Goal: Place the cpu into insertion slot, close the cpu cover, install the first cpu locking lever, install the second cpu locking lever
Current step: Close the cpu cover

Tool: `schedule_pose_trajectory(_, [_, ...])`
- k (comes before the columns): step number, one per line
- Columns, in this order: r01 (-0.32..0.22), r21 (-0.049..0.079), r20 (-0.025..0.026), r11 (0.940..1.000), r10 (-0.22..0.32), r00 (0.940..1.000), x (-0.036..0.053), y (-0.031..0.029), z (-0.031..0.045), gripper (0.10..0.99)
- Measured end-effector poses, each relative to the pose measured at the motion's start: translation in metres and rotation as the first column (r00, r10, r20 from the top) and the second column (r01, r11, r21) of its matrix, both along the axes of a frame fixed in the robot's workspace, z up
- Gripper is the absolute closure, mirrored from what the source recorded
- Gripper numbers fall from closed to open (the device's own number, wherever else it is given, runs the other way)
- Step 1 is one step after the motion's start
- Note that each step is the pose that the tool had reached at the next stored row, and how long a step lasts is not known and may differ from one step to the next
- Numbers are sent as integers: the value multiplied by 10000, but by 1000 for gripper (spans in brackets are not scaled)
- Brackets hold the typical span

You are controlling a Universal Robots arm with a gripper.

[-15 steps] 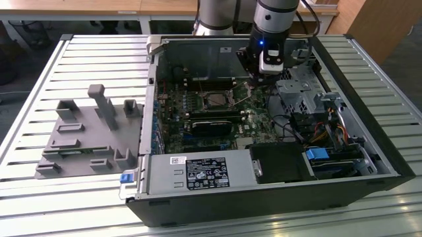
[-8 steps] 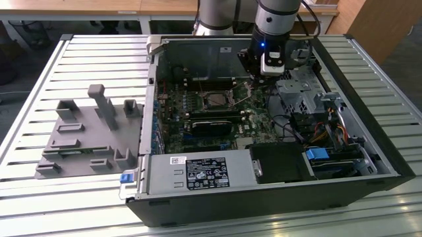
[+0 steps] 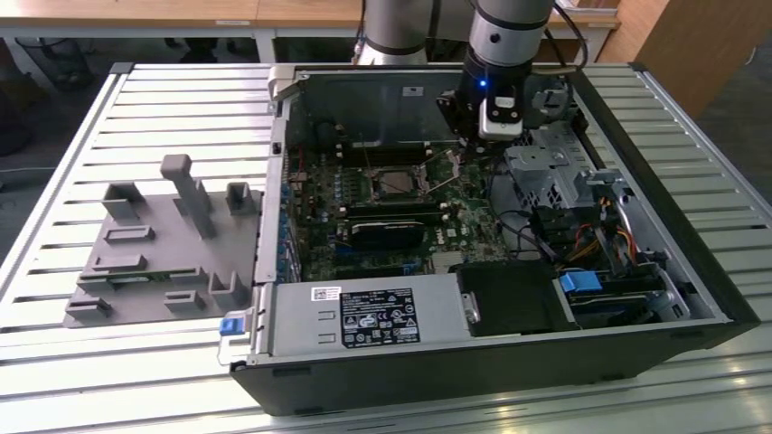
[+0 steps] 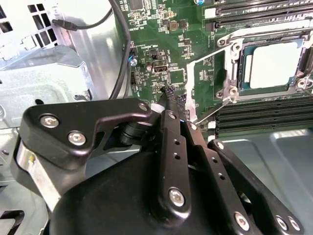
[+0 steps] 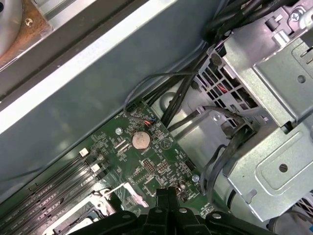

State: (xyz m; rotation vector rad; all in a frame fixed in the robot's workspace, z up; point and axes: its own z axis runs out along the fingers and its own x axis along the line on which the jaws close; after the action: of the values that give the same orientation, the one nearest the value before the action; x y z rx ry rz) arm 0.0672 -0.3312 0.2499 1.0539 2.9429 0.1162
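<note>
You are looking at a silver table (image 3: 181, 99) built of long slats that run across the frame, with dark grooves between them. In the exterior view it reaches from the upper left corner to the lower right. Two things rest directly on it. In the left half of the frame sits a grey moulded fixture (image 3: 157, 253), a flat plate with upright posts and small pockets. The centre and right of the frame hold an open black computer case (image 3: 483, 371), lying on its side with the open face up. Its left wall is just beside the fixture's right edge; whether they touch you cannot tell. Bare slats show along the lower edge and upper left.
</note>
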Motion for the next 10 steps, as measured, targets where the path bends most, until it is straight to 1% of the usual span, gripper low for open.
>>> schedule_pose_trajectory(5, [0,1,0,10000,0,10000,38,19,-6,980])
schedule_pose_trajectory(10, [0,-1,-8,10000,0,10000,45,36,-43,980])
